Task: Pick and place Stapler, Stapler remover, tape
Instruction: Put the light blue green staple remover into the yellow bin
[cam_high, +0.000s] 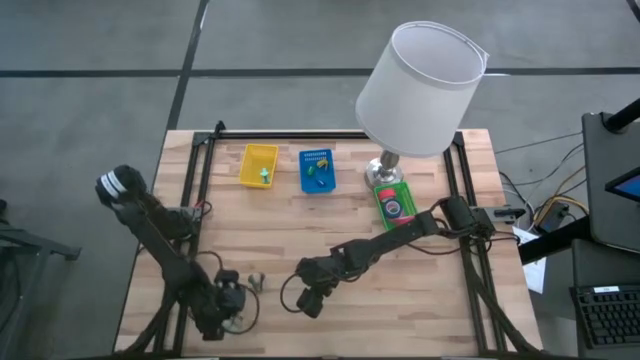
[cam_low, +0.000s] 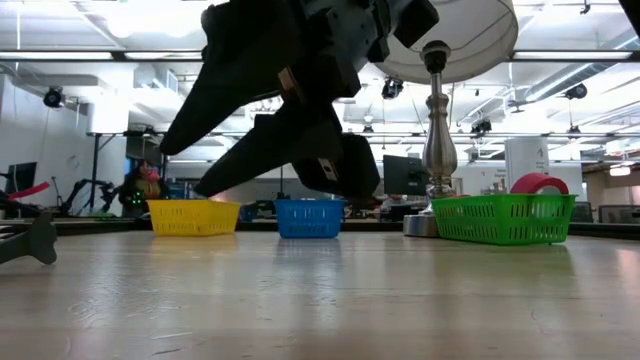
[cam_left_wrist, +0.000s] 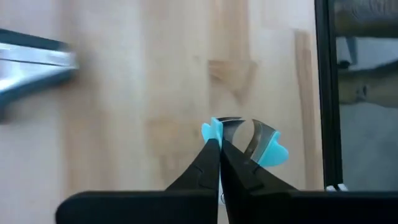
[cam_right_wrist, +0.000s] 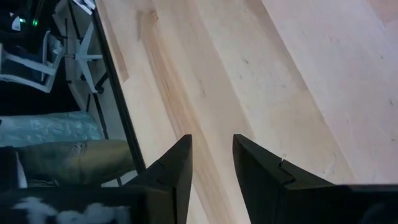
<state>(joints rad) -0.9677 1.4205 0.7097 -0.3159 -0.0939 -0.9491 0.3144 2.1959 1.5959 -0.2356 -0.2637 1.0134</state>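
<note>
The stapler remover (cam_left_wrist: 249, 140), light blue with curved metal claws, sits at the tips of my left gripper (cam_left_wrist: 219, 146), which is shut on it near the table's near left corner (cam_high: 240, 296). It shows as a small pale thing (cam_high: 257, 281) in the high view. My right gripper (cam_right_wrist: 211, 155) is open and hangs over bare wood at the near middle (cam_high: 310, 297), touching nothing. Red tape rolls (cam_high: 397, 206) lie in the green basket (cam_low: 505, 218); one roll (cam_low: 538, 183) shows above its rim. I cannot make out the stapler for certain. My left gripper pinches the stapler remover between its two fingertips at one light-blue wing (cam_left_wrist: 212, 129). The metal claws (cam_left_wrist: 250, 132) and the other blue wing (cam_left_wrist: 278, 153) stick out past the fingers. The fingers slant down toward the wood. I cannot tell whether it is lifted.
A yellow basket (cam_high: 258, 165) and a blue basket (cam_high: 316, 171) stand at the far side, each holding small coloured bits. A lamp (cam_high: 420, 90) stands beside the green basket. Black frame rails (cam_high: 195, 190) run along the table edges. A blurred grey metal thing (cam_left_wrist: 31, 59) lies ahead of my left gripper.
</note>
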